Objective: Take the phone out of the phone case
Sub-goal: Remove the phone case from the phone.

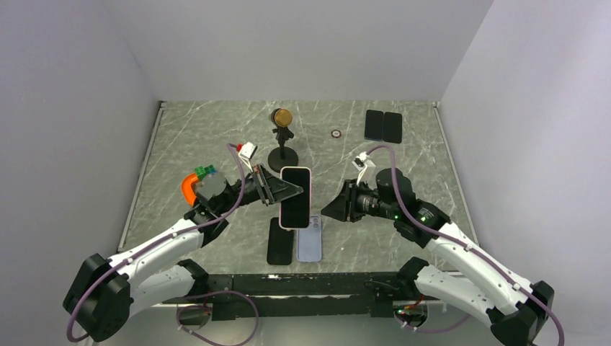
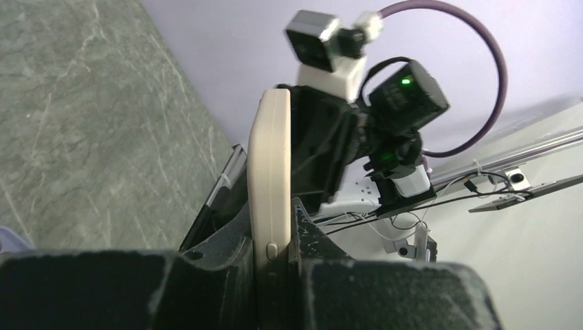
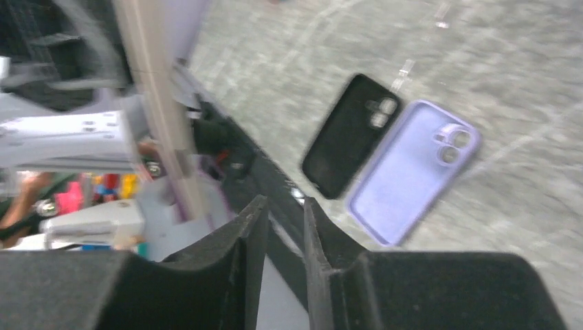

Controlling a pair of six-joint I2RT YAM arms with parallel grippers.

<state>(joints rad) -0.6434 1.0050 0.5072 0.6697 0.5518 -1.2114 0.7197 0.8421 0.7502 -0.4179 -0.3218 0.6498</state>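
Top external view, contents of desk (image 1: pixel 202 137):

- Phone (image 1: pixel 295 200): dark screen facing the camera, seated in a cream phone case (image 2: pixel 269 158). Held off the desk near its middle, between the two arms.
- Left end effector (image 1: pixel 281 190): clamped on the left long edge of the phone case. In the left wrist view the case stands edge-on between the fingers (image 2: pixel 227 247), pinched from both sides.
- Right end effector (image 3: pixel 283 203): just to the right of the phone, not touching it. Its fingers are set a narrow gap apart with nothing between them.
- Black case (image 1: pixel 280 242) and lavender case (image 1: pixel 310 245): lying flat side by side on the desk at the near edge, partly under the raised phone.
- Black stand with gold disc (image 1: pixel 282 140): upright, behind the phone.
- Small ring (image 1: pixel 336 133): far side, right of the stand.
- Two dark slabs (image 1: pixel 382 125): flat, touching, at the far right corner. Whether they are phones or cases cannot be told.
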